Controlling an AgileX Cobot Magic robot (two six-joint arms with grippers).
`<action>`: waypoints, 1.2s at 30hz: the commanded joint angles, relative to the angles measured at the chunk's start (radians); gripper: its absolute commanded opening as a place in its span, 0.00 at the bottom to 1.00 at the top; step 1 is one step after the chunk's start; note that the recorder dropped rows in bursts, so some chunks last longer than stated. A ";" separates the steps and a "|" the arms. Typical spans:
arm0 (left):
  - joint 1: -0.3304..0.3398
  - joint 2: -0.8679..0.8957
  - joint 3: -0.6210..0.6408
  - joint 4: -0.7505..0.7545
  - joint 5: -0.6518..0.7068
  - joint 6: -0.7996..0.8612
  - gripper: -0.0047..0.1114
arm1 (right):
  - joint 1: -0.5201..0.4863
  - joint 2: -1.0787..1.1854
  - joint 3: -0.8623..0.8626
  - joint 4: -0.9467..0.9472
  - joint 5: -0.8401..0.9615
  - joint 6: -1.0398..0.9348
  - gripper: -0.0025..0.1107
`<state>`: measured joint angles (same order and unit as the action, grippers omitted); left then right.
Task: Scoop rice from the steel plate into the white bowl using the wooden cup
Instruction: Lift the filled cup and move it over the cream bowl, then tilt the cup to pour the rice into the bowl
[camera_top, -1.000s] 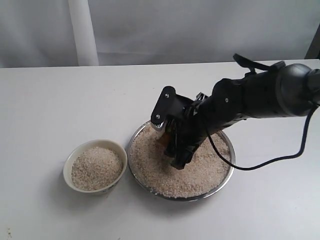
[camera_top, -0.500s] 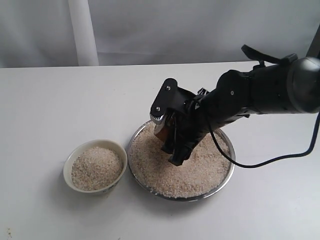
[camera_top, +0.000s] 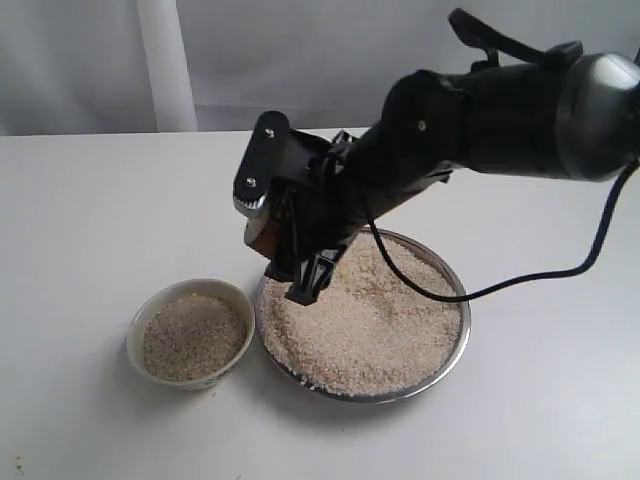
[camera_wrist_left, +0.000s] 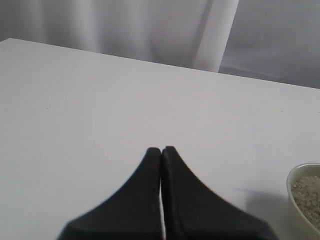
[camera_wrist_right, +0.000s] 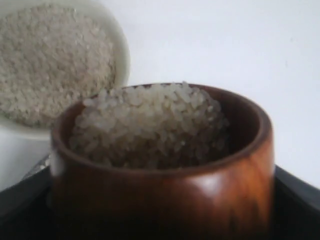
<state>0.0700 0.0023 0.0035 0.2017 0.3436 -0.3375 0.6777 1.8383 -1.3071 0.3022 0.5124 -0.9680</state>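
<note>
**While Left Claw (camera_wrist_left: 161, 153) Sits Shut, Right Claw (camera_top: 281, 262) Holds Brimming Wooden Cup (camera_top: 262, 237) at Plate's Edge**

Where the steel plate (camera_top: 462, 332) curves toward the white bowl (camera_top: 138, 312), the right claw hangs above the rim with the wooden cup clamped between its black fingers. The jaws stand wide, one on each side of the cup's glossy reddish-brown wall. From the exterior view the cup sits clear of the rice (camera_top: 375, 320) that fills the plate, over the plate's left portion and on the side nearest the bowl. The right wrist view shows the cup about upright and heaped with pale grains up to its lip, with the bowl just past it.

The bowl stands on the white worktop (camera_top: 100, 200) just beside the plate, their rims close to touching. It holds its own mound of rice, level with or a little below its rim.

The left claw appears only in its own wrist view. Its two dark fingertips are pressed together with nothing between them, above bare worktop, and a sliver of the bowl shows at the edge of that view.

A black cable (camera_top: 545, 318) trails from the right arm down over the worktop beside the plate.
</note>
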 joint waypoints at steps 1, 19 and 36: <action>0.000 -0.002 -0.004 -0.005 -0.006 -0.002 0.04 | 0.045 0.036 -0.129 -0.054 0.098 -0.005 0.02; 0.000 -0.002 -0.004 -0.005 -0.006 -0.002 0.04 | 0.194 0.282 -0.399 -0.423 0.315 -0.005 0.02; 0.000 -0.002 -0.004 -0.005 -0.006 -0.002 0.04 | 0.244 0.286 -0.399 -0.659 0.319 -0.005 0.02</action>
<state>0.0700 0.0023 0.0035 0.2017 0.3436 -0.3375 0.9102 2.1276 -1.6944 -0.3224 0.8345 -0.9680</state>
